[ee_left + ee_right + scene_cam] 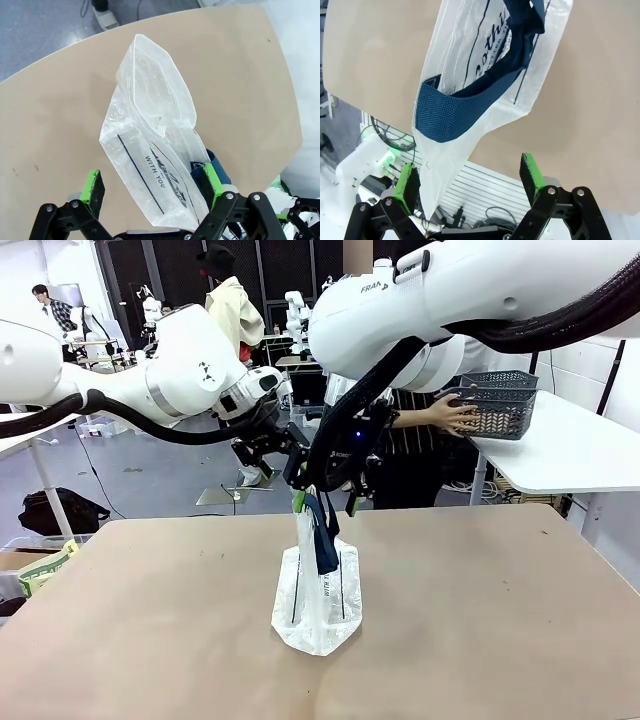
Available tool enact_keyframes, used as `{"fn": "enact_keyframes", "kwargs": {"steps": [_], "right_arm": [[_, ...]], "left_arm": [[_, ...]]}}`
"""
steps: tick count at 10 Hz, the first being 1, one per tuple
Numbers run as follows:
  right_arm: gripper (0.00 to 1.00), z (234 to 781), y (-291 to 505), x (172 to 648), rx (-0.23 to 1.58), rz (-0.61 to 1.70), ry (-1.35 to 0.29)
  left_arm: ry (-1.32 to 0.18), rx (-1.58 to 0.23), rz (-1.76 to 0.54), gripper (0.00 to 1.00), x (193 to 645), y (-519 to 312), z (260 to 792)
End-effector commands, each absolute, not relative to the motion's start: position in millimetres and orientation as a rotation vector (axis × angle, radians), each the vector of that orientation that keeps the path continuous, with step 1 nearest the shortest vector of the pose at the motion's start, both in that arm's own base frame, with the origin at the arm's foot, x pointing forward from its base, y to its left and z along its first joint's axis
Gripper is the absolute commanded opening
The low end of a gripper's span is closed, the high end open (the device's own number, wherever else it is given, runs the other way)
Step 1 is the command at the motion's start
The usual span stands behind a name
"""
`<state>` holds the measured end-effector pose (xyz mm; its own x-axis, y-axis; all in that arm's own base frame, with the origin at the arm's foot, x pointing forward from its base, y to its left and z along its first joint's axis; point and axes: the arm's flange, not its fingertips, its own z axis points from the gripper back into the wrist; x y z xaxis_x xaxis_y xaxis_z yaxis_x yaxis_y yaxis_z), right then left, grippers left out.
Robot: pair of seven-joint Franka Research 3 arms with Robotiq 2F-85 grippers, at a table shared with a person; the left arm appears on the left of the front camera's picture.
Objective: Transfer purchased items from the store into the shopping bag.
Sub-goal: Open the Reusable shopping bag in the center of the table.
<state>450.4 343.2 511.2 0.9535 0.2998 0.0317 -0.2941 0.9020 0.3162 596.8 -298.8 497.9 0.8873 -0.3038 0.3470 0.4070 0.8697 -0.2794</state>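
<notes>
Hovering at the 12 o'clock of the shopping bag (pixel 318 605), both grippers are holding their jaws spread wide. The bag is standing upright at the middle of the tan table (pixel 150 620). The left gripper (pixel 152 182) is straddling the bag's translucent mouth, a green pad on either side; whether either pad is touching the plastic I cannot tell. The right gripper (pixel 470 180) is straddling the bag's upper edge, with the navy handle (pixel 445 112) drooping at its 11 o'clock, and it is clamping nothing. At the bag's 2 o'clock, on a white table (pixel 570 450), a person's hand (pixel 455 415) is gripping a basket (pixel 500 405).
</notes>
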Motion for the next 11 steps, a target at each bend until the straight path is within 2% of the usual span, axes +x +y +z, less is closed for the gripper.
{"fn": "enact_keyframes", "kwargs": {"steps": [1,11], "right_arm": [[1.0,510,350,456,0.304,0.278,0.014],[1.0,500,338,434,0.265,0.26,0.051]], "left_arm": [[-0.285,-0.33,-0.341,1.0,599,-302,501],[-0.275,-0.329,-0.324,1.0,602,-297,498]]}}
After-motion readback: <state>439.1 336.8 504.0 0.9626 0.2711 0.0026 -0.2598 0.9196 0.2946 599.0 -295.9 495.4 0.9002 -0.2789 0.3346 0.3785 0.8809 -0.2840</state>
